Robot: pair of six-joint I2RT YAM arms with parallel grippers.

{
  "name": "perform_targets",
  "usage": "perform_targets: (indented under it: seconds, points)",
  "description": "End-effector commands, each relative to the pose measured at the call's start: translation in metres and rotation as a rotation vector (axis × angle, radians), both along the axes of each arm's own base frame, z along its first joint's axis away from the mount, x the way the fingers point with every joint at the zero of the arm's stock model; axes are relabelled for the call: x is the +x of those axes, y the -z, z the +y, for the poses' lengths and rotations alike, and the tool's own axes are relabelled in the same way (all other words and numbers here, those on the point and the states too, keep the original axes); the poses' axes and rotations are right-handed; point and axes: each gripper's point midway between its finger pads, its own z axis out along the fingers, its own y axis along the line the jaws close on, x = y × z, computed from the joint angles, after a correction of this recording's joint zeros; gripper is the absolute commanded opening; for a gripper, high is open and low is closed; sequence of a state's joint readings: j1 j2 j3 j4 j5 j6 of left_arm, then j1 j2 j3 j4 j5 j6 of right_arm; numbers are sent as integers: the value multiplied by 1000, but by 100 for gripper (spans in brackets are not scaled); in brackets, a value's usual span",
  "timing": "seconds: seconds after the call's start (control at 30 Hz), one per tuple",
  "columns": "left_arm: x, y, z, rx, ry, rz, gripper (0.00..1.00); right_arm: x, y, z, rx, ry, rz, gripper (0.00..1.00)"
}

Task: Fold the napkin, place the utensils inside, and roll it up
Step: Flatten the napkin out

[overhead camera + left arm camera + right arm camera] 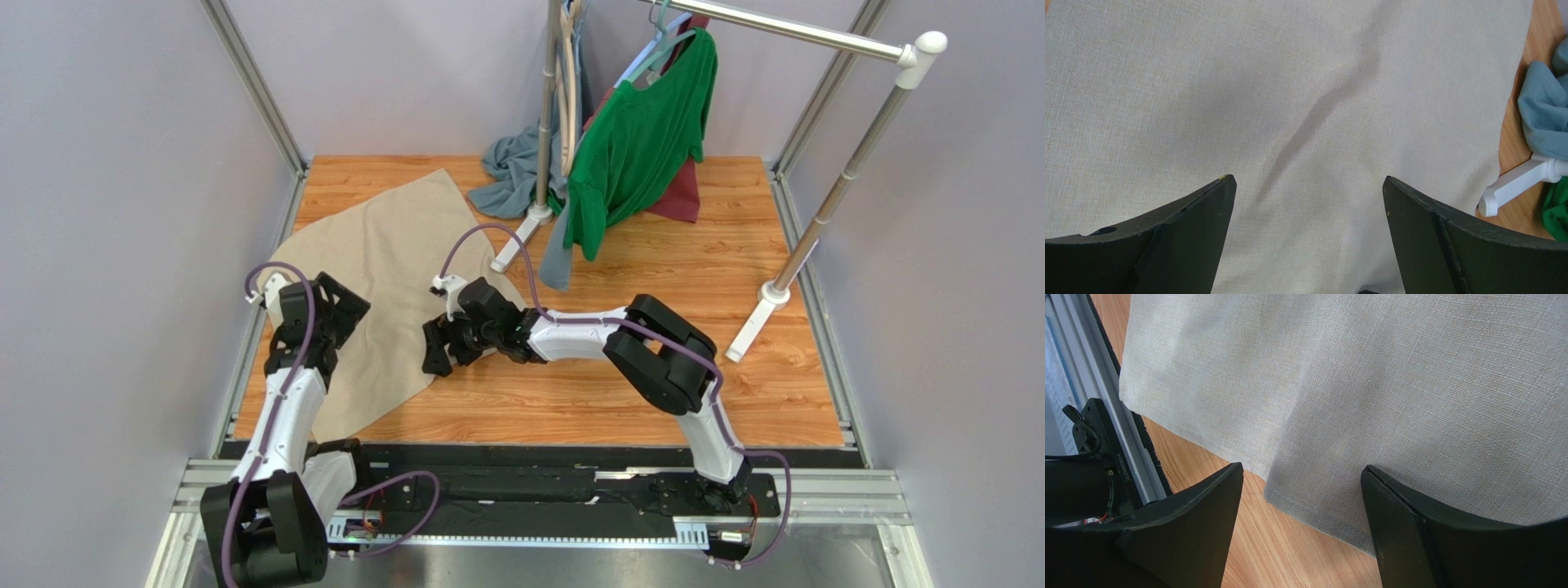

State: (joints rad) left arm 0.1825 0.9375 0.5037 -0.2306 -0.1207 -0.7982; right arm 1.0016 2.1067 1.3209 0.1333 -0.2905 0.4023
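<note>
Napkin (380, 263) spread out, left side of table (687, 392). Left gripper (1309, 184) and right gripper (1301, 471) hover wide open, empty. Pinch its near corners, lift together, fold evenly. Fork unseen, possibly hidden.

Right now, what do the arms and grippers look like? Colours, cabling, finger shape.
Left arm and right arm: white link shells, black joint housings, a purple cable looped along each. Left gripper and right gripper: matte black, broad wedge-shaped fingers. No markings legible.
</note>
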Motion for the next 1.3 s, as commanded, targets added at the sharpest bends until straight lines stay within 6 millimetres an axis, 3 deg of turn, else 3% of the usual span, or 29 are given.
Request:
perform_targets:
  seconds: [0.0,0.13,0.4,0.53,0.57,0.63,0.73,0.93,1.0,1.03,1.1,1.13,1.2,1.23,1.27]
  points:
    - [21,-22,10,-9,-9,-83,99,-16,8,0,-6,9,50,76]
    - [28,-27,14,-4,-9,-91,99,-35,12,-4,-36,23,79,76]
    - [30,-36,16,23,11,-111,99,-49,-4,-6,-23,32,81,76]
    - [34,-47,7,47,89,-167,94,-42,-38,-6,12,18,-10,76]
    - [35,-52,-2,42,131,-188,93,-40,-57,-11,20,22,-43,77]
    - [37,-58,-10,71,172,-199,92,-27,-77,-19,5,49,-137,77]
    - [42,-65,-32,101,261,-211,91,-9,-96,-44,-56,131,-215,78]
    - [47,-71,-96,144,519,-250,88,37,-69,-116,-226,345,-183,77]
    - [47,-68,-114,160,589,-244,87,40,-54,-138,-267,408,-142,76]
    - [45,-69,-135,162,654,-252,87,48,-57,-151,-264,452,-134,75]
    - [44,-62,-154,185,724,-232,85,46,-44,-173,-293,494,-108,75]
    - [39,-64,-179,189,801,-243,85,50,-52,-182,-277,523,-115,75]
    - [35,-53,-202,212,871,-210,83,49,-44,-203,-304,563,-113,75]
    - [37,-60,-218,213,908,-241,83,51,-42,-212,-311,587,-110,75]
    - [29,-48,-241,206,975,-218,82,52,-46,-219,-303,610,-111,75]
